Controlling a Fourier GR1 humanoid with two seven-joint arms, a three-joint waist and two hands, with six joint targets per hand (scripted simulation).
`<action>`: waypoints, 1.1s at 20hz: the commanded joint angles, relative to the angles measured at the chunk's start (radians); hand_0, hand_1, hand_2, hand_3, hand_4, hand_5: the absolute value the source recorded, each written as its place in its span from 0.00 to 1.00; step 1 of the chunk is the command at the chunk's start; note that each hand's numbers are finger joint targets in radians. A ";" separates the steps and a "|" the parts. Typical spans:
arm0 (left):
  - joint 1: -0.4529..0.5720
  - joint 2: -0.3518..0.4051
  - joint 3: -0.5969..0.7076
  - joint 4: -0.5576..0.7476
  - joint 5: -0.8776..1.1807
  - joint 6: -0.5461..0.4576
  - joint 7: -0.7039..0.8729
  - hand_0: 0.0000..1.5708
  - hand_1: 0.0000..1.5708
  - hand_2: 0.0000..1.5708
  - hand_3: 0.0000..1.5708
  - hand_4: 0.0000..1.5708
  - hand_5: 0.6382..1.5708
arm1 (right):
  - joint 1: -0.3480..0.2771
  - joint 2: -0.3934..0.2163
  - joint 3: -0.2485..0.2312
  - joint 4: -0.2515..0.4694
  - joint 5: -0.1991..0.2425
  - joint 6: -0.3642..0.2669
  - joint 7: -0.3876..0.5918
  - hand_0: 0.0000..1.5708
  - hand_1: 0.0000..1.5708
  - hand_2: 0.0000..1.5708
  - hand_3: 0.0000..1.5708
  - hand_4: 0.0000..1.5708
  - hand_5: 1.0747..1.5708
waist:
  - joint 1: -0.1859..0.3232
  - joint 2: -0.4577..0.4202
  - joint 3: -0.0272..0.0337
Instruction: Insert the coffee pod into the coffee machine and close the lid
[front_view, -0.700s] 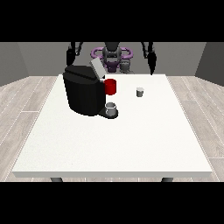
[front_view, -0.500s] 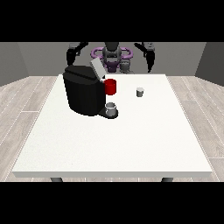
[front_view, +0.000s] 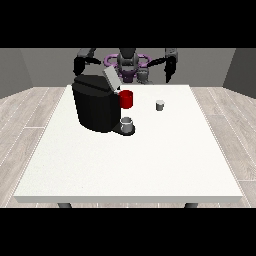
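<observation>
The coffee pod (front_view: 160, 105) stands upright on the white table (front_view: 125, 165), a small grey capsule well apart from both hands, nearer the camera than the hand at the view's right (front_view: 169, 74) and a little toward the table's middle from it. That hand hangs above the table's far edge with its fingers pointing down; whether they are straight or curled I cannot tell. The hand at the view's left (front_view: 79, 65) hovers behind the black coffee machine (front_view: 96, 102), holding nothing that shows, and its fingers are equally unreadable. The machine's lid (front_view: 110, 79) is tilted up and open, with a red part (front_view: 126, 99) at its front and a grey cup (front_view: 127, 123) on the drip stand below. Judged by its look, the pod is light, stiff and smooth-sided, so it would tip or skid easily if nudged from one side. The sensible hold is a pinch across its side walls, thumb against fingers, coming from above so the pod stays upright for dropping into the opening under the lid. The pod lies nearer the hand at the view's right, which seems the natural one to take it.
</observation>
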 joint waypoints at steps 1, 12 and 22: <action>-0.032 0.067 0.031 0.107 -0.067 -0.012 -0.063 0.00 0.00 0.00 0.00 0.00 1.00 | -0.011 0.011 0.029 -0.005 0.033 -0.006 -0.044 0.00 0.00 0.00 0.00 0.23 1.00 | -0.024 0.055 -0.0002; -0.275 0.178 0.062 0.359 -0.272 0.062 -0.057 0.00 0.00 0.00 0.00 0.00 1.00 | -0.079 0.033 0.086 0.015 0.055 -0.001 -0.141 0.00 0.00 0.00 0.00 0.27 1.00 | -0.138 0.221 0.0002; -0.370 0.216 0.062 0.627 -0.351 -0.015 -0.102 0.00 0.00 0.00 0.00 0.00 1.00 | -0.140 0.020 0.028 0.094 0.044 -0.043 -0.070 0.00 0.00 0.00 0.00 0.29 1.00 | -0.104 0.225 0.0000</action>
